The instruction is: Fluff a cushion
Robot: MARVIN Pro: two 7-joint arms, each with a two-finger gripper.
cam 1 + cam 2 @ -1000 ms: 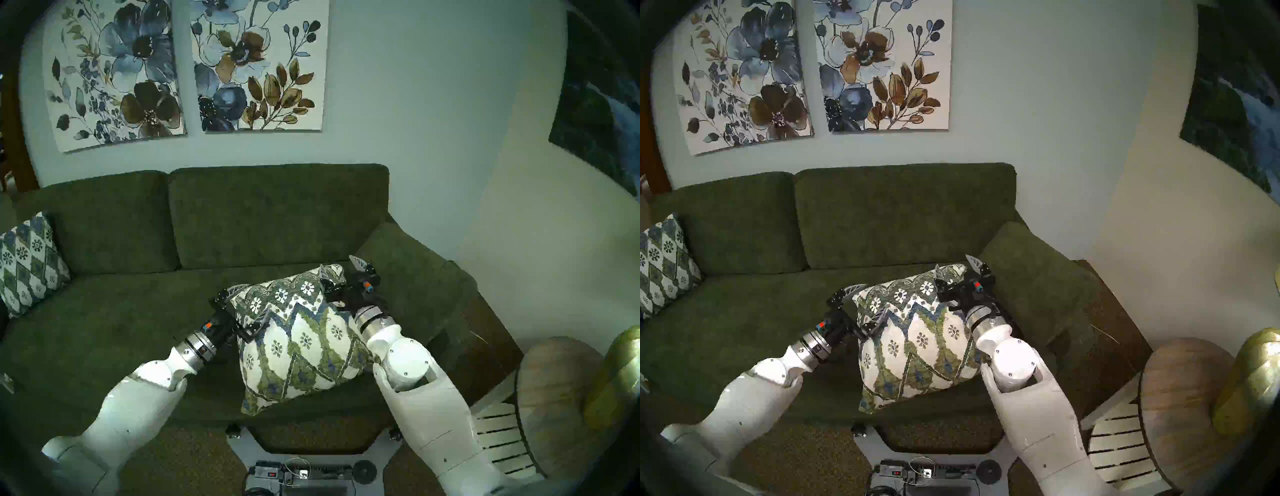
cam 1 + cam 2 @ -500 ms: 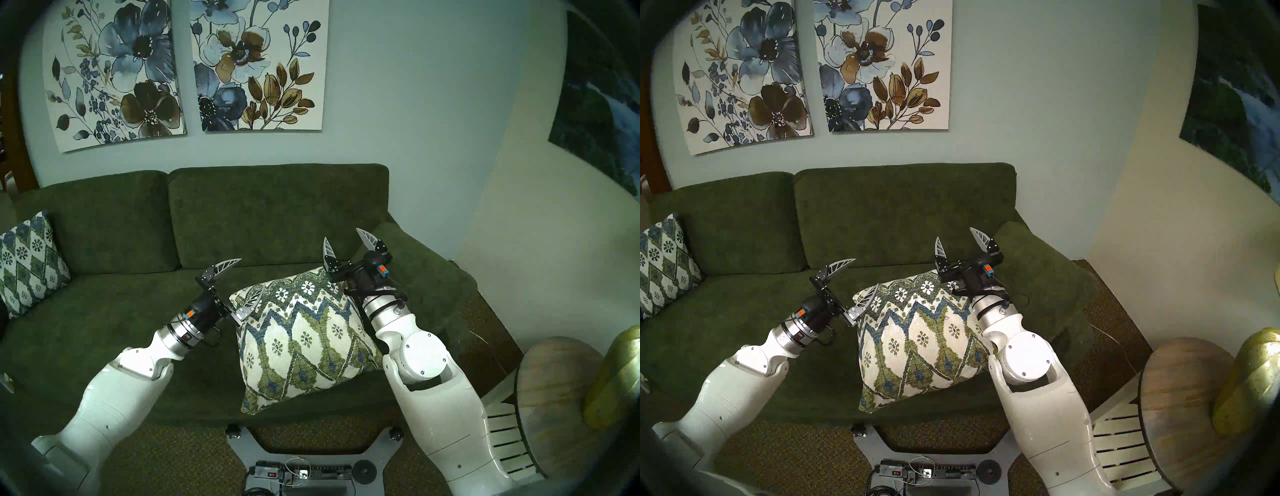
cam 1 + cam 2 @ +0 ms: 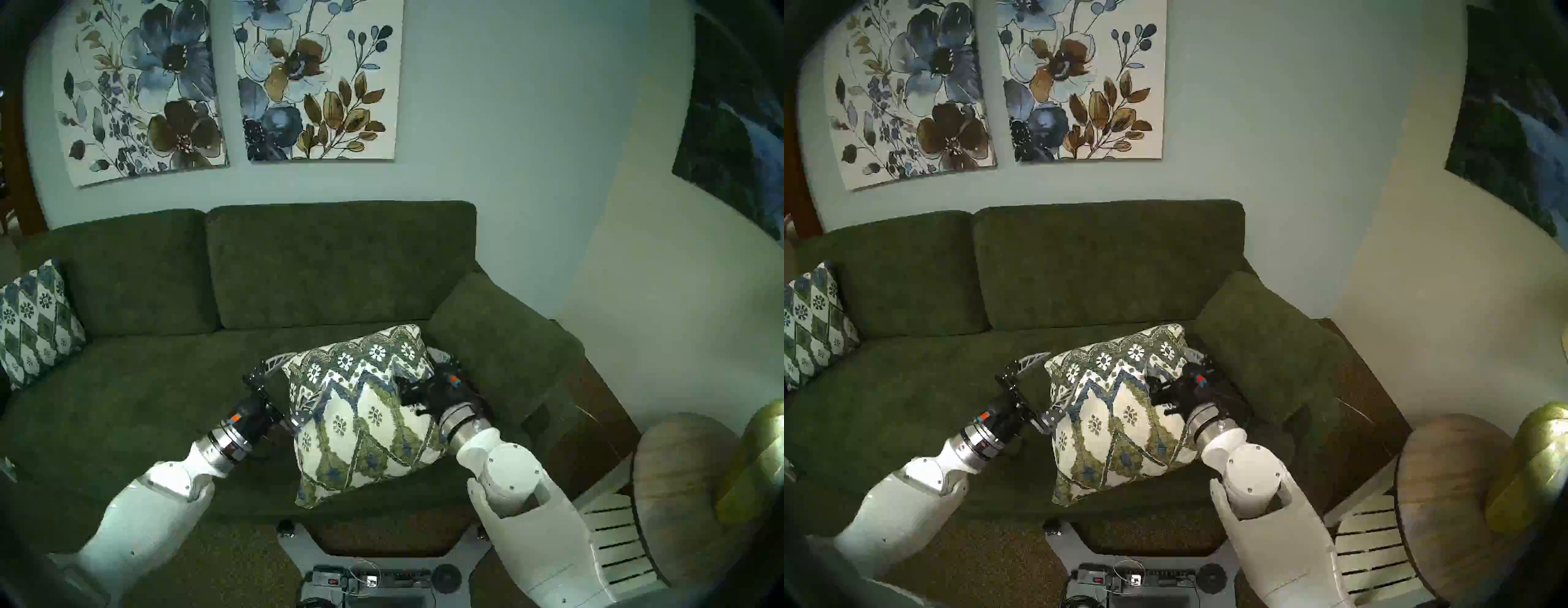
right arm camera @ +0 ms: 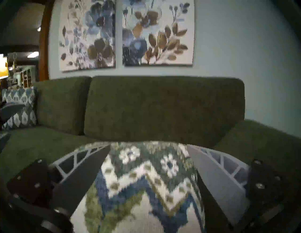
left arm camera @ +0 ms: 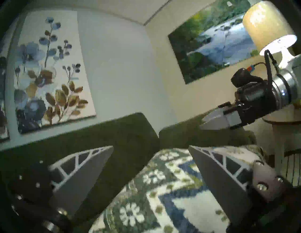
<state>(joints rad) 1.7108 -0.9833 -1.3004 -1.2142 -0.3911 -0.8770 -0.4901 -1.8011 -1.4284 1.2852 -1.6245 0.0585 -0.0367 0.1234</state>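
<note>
Cushion-fluffing, mid-squeeze. The cushion (image 3: 365, 412) lies tilted on the sofa (image 3: 127, 382) seat, close to the front edge, its far right corner near the armrest (image 3: 500, 335). It sits between the two claws. The left claw (image 3: 282, 388) presses against the cushion's left edge with fingers spread wide: in the left wrist view one finger lies over the patterned top face and the other stands clear over the green seat, so nothing is pinched. The right claw (image 3: 418, 375) pushes into the right edge, likewise spread; its wrist view shows the patterned fabric bulging up between the two fingers. Neither claw is clenched on fabric; both act as open paddles. The fabric is creased and dented where the claws bear on it, which suggests an inward compression stroke is in hand. The next move probably calls for drawing both claws outward, clear of the cushion, so the filling can spring back, then pressing in again at a fresh spot. Uneven pressure could slide the cushion toward the sofa's front edge.
</note>
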